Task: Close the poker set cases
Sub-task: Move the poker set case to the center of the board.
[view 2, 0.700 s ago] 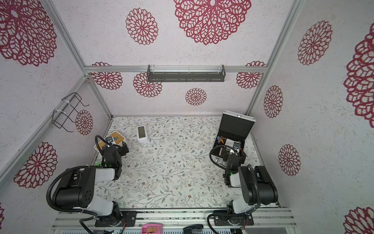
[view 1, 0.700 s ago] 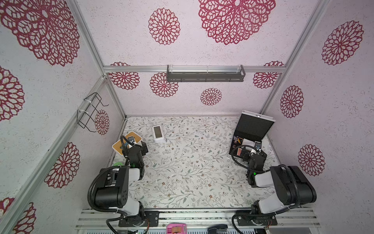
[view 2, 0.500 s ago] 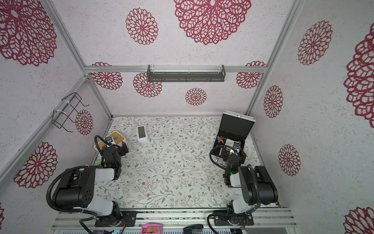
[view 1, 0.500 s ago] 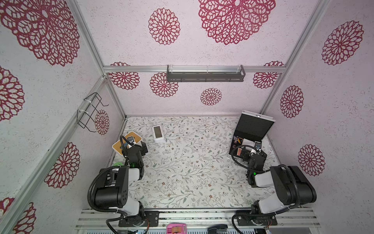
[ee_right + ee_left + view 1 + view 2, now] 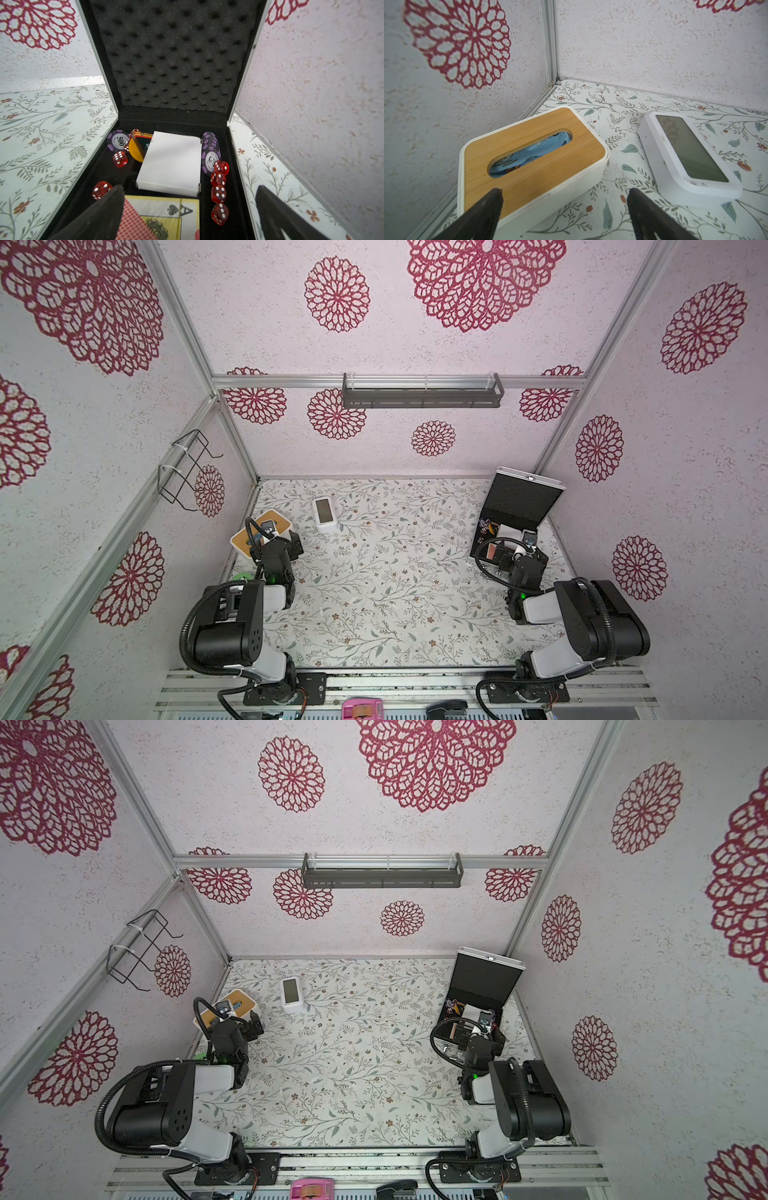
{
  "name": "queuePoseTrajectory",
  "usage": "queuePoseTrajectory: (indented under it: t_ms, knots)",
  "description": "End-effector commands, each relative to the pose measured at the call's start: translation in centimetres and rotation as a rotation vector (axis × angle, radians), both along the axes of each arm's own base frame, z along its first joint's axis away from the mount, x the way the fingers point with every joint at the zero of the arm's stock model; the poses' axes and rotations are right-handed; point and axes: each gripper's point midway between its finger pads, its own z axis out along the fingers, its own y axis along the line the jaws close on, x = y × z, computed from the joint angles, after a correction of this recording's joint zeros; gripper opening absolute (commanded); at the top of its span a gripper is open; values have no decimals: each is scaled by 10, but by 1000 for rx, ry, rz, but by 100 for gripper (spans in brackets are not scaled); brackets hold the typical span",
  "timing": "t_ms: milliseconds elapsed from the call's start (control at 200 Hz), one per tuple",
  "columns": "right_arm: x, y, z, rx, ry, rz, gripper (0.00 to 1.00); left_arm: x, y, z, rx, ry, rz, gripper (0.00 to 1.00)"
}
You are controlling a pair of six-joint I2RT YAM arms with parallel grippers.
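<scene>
While the left gripper (image 5: 563, 193) hangs spread wide and empty by the wood-topped box (image 5: 542, 178) at the table's (image 5: 395, 585) left edge — a small white device (image 5: 685, 149) just beside it — the case (image 5: 521, 499) stands open in the far right corner, the right gripper (image 5: 190, 188) spread empty above its cards (image 5: 164, 216) and dice (image 5: 220, 180).

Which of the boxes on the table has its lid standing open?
The poker case: its foam-lined lid is raised, chips and dice show inside. The white box has its wooden top on.
</scene>
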Motion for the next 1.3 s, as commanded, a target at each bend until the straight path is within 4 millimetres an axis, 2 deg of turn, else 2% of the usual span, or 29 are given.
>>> queuePoseTrajectory:
  t_ms: [0,60,140,190,260,420,575,655,786,1046,1296]
  knots:
    - [0,-3,12,13,-54,-15,99,4,2,9,-6,-29,6,97]
    - [2,2,13,19,-33,10,99,6,2,16,6,-43,13,97]
    - [-3,4,20,0,-61,18,99,12,-6,24,8,54,-9,97]
    - [-5,0,31,1,-75,-9,99,16,-9,35,16,74,-19,97]
    - [-3,-7,37,41,0,-60,99,19,-13,48,9,103,-23,97]
    - [-2,-20,52,76,105,-109,99,31,-47,76,-110,100,-123,97]
    - [-4,-48,40,260,200,-117,99,45,-92,75,-215,134,-250,97]
    - [-2,-56,34,342,232,-79,99,50,-113,72,-249,138,-307,97]
    - [3,-59,16,464,276,-21,99,55,-133,66,-301,132,-358,97]
    - [17,-70,-17,589,327,38,99,57,-149,60,-317,143,-402,97]
    - [52,-70,-34,643,359,112,99,53,-148,62,-302,141,-402,97]
